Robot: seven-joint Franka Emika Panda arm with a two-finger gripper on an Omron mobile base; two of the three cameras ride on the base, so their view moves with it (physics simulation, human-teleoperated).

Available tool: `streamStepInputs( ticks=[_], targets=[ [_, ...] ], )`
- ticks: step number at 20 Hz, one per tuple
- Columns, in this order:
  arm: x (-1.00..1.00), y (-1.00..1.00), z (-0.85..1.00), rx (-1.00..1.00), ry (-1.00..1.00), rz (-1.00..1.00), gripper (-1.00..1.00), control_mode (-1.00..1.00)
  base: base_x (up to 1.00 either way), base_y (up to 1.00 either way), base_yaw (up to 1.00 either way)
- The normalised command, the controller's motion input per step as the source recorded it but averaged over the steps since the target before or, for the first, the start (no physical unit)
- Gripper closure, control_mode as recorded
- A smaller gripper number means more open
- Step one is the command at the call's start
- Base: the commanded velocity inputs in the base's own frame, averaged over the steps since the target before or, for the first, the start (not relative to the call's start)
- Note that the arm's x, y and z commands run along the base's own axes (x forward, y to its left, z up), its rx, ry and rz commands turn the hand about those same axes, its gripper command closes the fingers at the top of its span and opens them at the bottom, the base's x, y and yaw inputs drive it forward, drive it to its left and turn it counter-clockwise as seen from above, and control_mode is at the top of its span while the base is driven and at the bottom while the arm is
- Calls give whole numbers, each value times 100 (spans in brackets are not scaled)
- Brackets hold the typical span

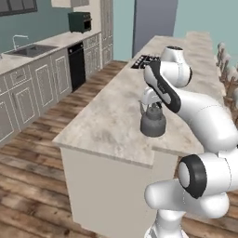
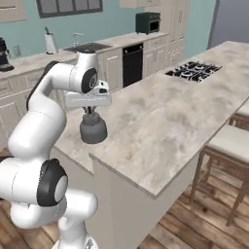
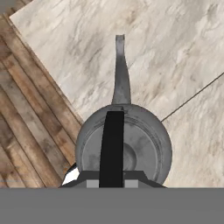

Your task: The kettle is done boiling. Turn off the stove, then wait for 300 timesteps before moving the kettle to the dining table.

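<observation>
The dark grey kettle (image 1: 152,122) (image 2: 92,129) is at the near end of the island, close to its corner. My gripper (image 1: 151,103) (image 2: 89,111) (image 3: 112,182) comes down from above and is shut on the kettle's arched handle. In the hand view the kettle (image 3: 124,146) is seen from above, its spout pointing away over the marble. I cannot tell whether its base touches the counter. The stove (image 1: 145,60) (image 2: 194,70) lies far off about midway along the counter. The dining table (image 1: 204,51) (image 2: 189,143) runs along the stool side.
Stools (image 2: 228,141) stand along the island's far side. Wooden floor (image 3: 30,109) lies right beside the kettle past the counter's edge. A wall run of cabinets with a sink (image 1: 30,49) and a black oven (image 1: 76,65) faces the island across the aisle.
</observation>
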Motion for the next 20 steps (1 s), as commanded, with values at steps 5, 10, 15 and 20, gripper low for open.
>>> streamStepInputs(
  ticks=[5, 10, 15, 20],
  targets=[
    [0, 0, 0, 0, 0, 0, 100, 100, -64, -27, 42],
    [0, 0, 0, 0, 0, 0, 100, 100, -84, -10, 29],
    [0, 0, 0, 0, 0, 0, 100, 100, -43, -26, 30],
    [0, 0, 0, 0, 0, 0, 100, 100, -5, -47, 32]
  ],
)
